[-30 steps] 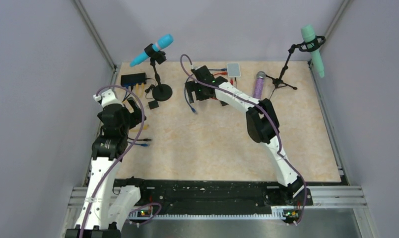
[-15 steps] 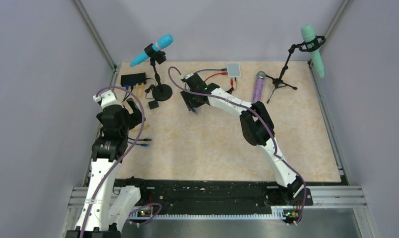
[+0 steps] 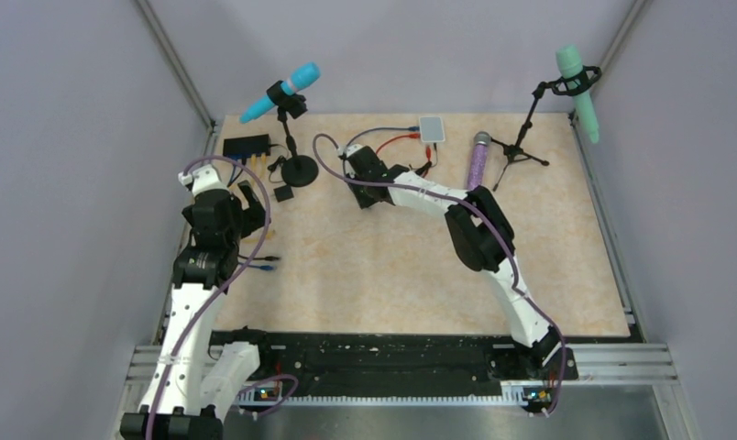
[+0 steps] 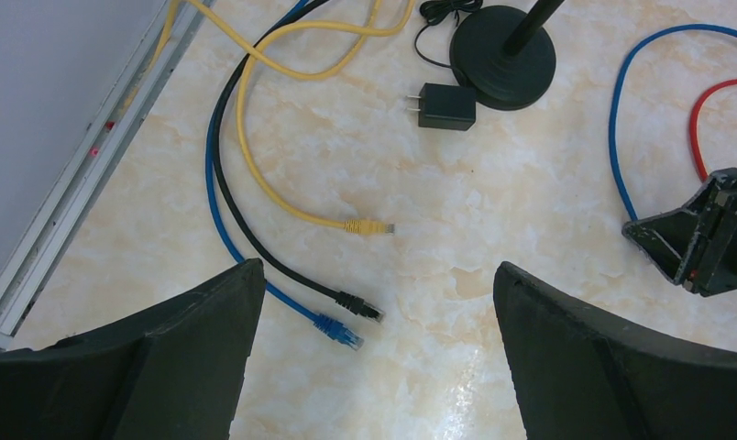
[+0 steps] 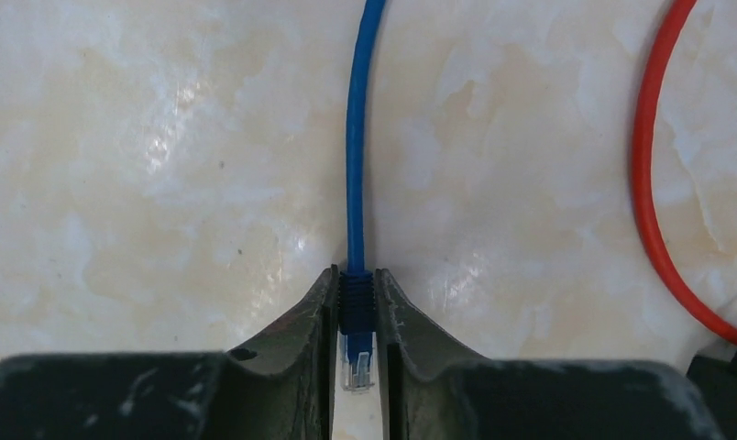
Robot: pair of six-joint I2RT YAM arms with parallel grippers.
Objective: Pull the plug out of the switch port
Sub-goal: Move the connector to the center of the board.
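Top view: the switch, a small flat black box, sits at the far-left corner of the worktop with cables leaving its near edge; which ports are filled is too small to tell. It is judged light and liable to slide under a pull. Any plug seated there would be small rigid plastic on limp cord, best taken at the boot just behind the latch. Left wrist view: the left fingers are spread wide and hold nothing, above a loose yellow plug, a black plug and a blue cable end. Right wrist view: the right fingers are pinched on the boot of a blue plug, its clear head between them, down at the worktop and well apart from the switch. A red cable runs beside it.
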